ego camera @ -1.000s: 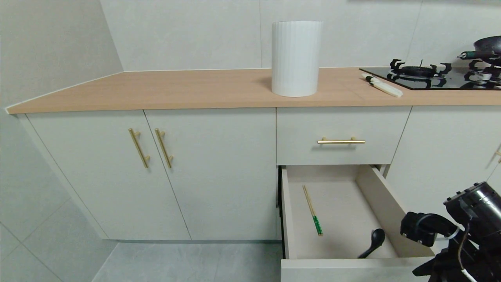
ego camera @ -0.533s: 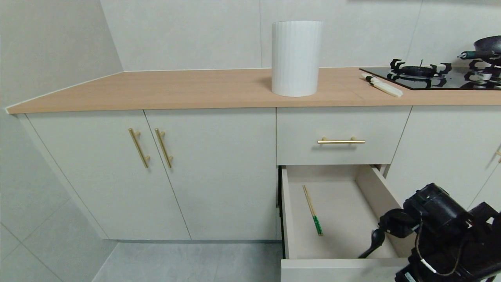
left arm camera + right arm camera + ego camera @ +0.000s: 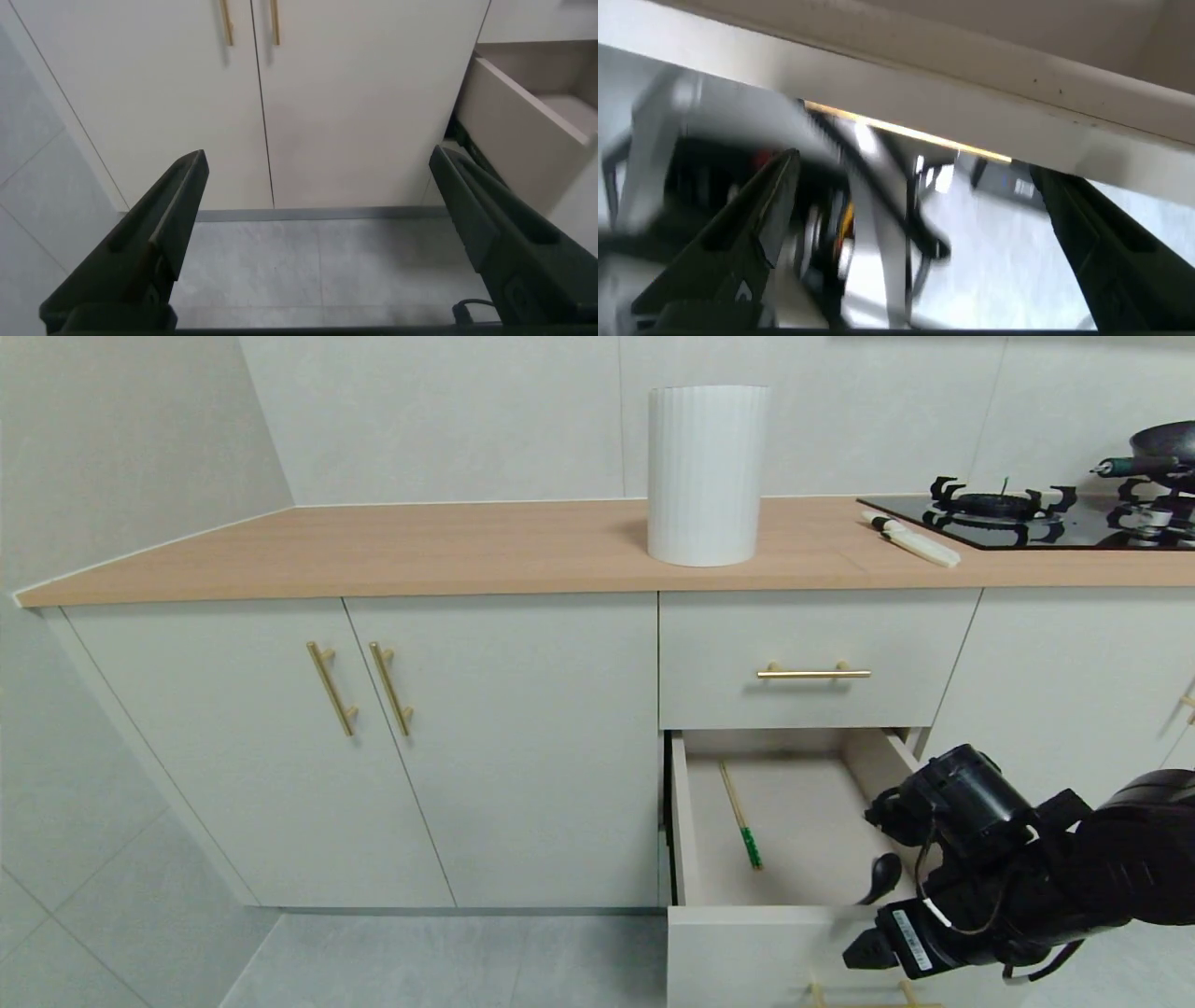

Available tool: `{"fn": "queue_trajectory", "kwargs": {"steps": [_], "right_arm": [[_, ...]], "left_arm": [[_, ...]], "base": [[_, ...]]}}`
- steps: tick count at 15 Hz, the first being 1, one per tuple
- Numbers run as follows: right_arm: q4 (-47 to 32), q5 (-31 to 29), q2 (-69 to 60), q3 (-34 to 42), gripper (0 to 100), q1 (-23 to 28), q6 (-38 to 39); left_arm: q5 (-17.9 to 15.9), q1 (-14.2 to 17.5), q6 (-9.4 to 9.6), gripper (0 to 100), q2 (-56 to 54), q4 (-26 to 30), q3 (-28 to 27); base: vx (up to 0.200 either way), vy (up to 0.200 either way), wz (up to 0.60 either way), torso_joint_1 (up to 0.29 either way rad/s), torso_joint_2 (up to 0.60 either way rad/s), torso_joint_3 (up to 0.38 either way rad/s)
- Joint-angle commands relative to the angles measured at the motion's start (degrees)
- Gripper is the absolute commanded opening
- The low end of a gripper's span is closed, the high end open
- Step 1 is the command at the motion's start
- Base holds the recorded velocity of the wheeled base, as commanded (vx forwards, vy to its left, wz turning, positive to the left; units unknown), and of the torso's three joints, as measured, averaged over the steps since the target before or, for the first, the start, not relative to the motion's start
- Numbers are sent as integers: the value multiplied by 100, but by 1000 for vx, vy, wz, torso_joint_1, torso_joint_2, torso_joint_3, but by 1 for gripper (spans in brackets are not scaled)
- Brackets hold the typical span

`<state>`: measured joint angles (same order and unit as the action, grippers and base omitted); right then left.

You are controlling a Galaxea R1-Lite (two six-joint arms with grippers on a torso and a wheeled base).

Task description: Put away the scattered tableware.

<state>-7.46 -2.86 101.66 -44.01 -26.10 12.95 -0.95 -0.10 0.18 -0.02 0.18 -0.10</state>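
Note:
The lower drawer (image 3: 686,831) stands partly open under the counter. A pair of chopsticks (image 3: 740,816) with green tips lies on its floor, and a black spoon (image 3: 878,878) rests near its front right corner. My right gripper (image 3: 864,947) is against the drawer front (image 3: 747,952), just above its gold handle (image 3: 859,997). In the right wrist view, my right gripper (image 3: 915,243) is open with nothing held and the gold handle (image 3: 878,131) lies ahead. My left gripper (image 3: 318,252) hangs open over the floor, facing the cabinet doors (image 3: 252,93).
A tall white ribbed cylinder (image 3: 707,474) stands on the wooden counter (image 3: 420,546). A white-handled knife (image 3: 910,539) lies beside the gas hob (image 3: 1036,513), with a pan (image 3: 1162,446) at the far right. The upper drawer (image 3: 812,658) is closed.
My right arm has swung left and forward onto the drawer front. The drawer has slid part of the way in, carrying the chopsticks and spoon with it.

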Motion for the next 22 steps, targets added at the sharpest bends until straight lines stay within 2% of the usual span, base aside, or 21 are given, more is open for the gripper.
{"fn": "queue_trajectory", "kwargs": {"steps": [1, 4, 5, 9, 10, 11, 14, 16, 21, 22], "right_arm": [[535, -267, 320, 164, 100, 0, 6], [1616, -592, 882, 226, 100, 61, 33], [2214, -751, 1137, 226, 100, 140, 50], [4191, -830, 1928, 191, 100, 395, 41], [4385, -839, 1998, 182, 100, 422, 33], [5132, -874, 2359, 77, 100, 509, -11], [5782, -1260, 3115, -451, 100, 720, 6], [6028, -1313, 3405, -802, 100, 931, 33], [6125, -1436, 3853, -1664, 100, 1213, 648], [6125, -1656, 4073, -2086, 100, 1283, 859]], "left_arm": [[-2, 1, -1, 100, 2, -1, 1], [-2, 1, 8, 100, 2, -1, 1], [-2, 1, 8, 100, 2, -1, 1], [-2, 1, 8, 100, 2, -1, 1], [-2, 1, -1, 100, 2, -1, 1], [-2, 1, 8, 100, 2, -1, 1], [-2, 1, -1, 100, 2, -1, 1], [-2, 1, 8, 100, 2, -1, 1], [-2, 1, -1, 100, 2, -1, 1], [-2, 1, -1, 100, 2, -1, 1]], "base": [[0, 0, 0, 0, 0, 0], [0, 0, 0, 0, 0, 0], [0, 0, 0, 0, 0, 0], [0, 0, 0, 0, 0, 0], [0, 0, 0, 0, 0, 0], [0, 0, 0, 0, 0, 0], [0, 0, 0, 0, 0, 0], [0, 0, 0, 0, 0, 0], [0, 0, 0, 0, 0, 0], [0, 0, 0, 0, 0, 0]]}}
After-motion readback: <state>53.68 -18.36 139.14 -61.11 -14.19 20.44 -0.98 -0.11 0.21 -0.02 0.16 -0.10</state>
